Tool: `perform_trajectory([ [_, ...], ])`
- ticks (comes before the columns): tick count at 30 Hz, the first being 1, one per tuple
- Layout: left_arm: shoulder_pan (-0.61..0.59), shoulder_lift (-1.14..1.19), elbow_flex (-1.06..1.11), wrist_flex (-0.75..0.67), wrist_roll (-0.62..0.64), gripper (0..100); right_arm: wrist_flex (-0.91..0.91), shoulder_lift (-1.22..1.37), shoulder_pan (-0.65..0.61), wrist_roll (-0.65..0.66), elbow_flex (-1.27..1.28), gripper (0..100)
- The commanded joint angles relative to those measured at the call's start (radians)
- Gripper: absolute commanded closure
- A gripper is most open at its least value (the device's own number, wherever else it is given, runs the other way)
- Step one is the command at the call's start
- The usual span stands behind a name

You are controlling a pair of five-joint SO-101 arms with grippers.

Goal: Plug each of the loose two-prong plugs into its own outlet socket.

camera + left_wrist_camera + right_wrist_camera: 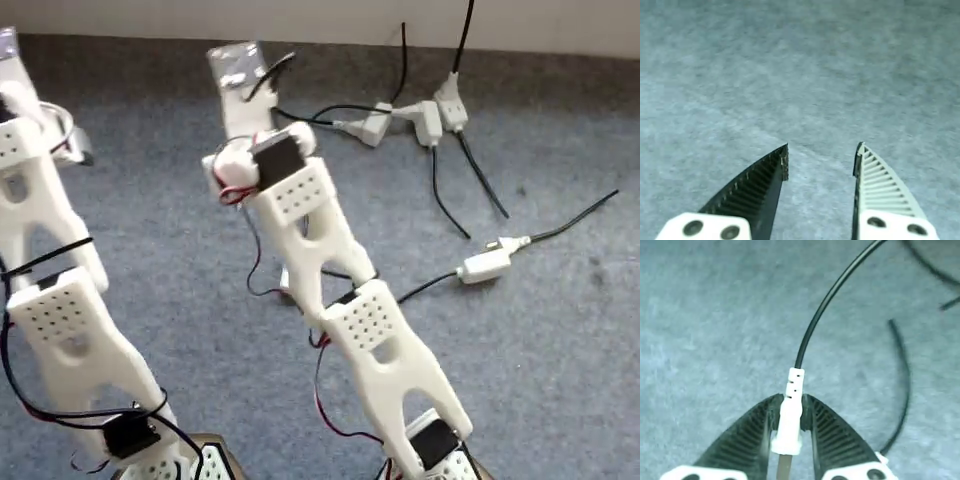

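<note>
My right gripper (789, 415) is shut on a white two-prong plug (790, 412); the plug's black cable (830, 295) arcs away over the grey carpet. In the high view this gripper (235, 75) is at the back centre, left of a cluster of white outlet pieces (428, 120) and a white plug (375, 125) with black cords. Another white socket body (483, 266) lies at the right with a small plug (510, 243) at its end; whether they are joined I cannot tell. My left gripper (822, 155) is open over bare carpet, at the far left (10, 50).
Grey carpet (560, 350) covers the whole floor. Loose black cords (480, 175) trail from the back cluster toward the middle right. A second cord (905, 385) curves near the held plug. The two white arms take up the left and centre foreground.
</note>
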Motion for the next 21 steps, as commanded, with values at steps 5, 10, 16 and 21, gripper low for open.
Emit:
perform_trajectory([
  [5, -0.263, -0.007, 0.007, -0.084, -0.123, 78, -0.022, 0.226, -0.162, -0.018, -0.048, 98.2],
  [10, -0.292, 0.064, -0.002, -0.144, -0.152, 78, -0.028, 0.283, -0.171, -0.021, -0.056, 91.6],
  [16, -0.206, 0.099, -0.002, -0.083, -0.170, 78, 0.019, 0.246, -0.165, -0.015, -0.101, 80.0],
  [21, -0.090, 0.033, 0.025, 0.021, -0.140, 78, 0.039, 0.082, -0.104, -0.014, -0.124, 80.0],
])
